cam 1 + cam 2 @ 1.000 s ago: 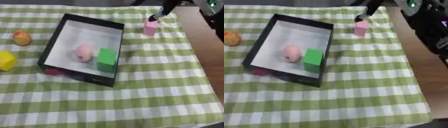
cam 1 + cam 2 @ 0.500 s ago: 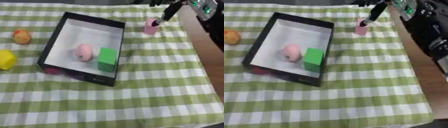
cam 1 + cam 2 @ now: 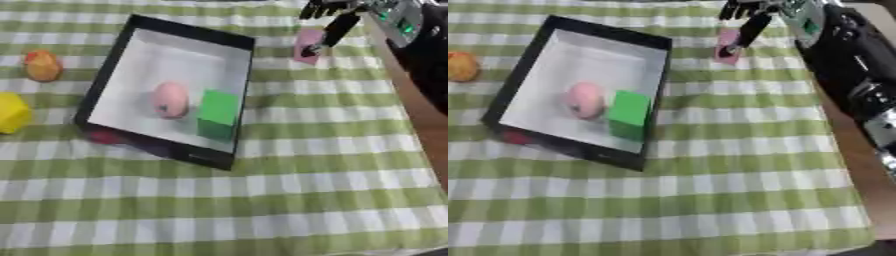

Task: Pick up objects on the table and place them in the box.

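A small pink block stands on the checked cloth, right of the box's far corner. My right hand comes in from the upper right; one straight dark finger lies down across the block's front face, with the other fingers spread above its top, not closed round it. The black-rimmed box with a white floor holds a pink egg-shaped thing and a green cube. An orange object and a yellow one lie on the cloth left of the box. My left hand does not show.
A dark red thing sits against the box's near outside wall. The cloth ends at the right over a brown table edge, where my dark right arm runs along.
The camera has shifted slightly. My right hand has come lower on the pink block: its fingertip was at the block's top and now reaches down the front face.
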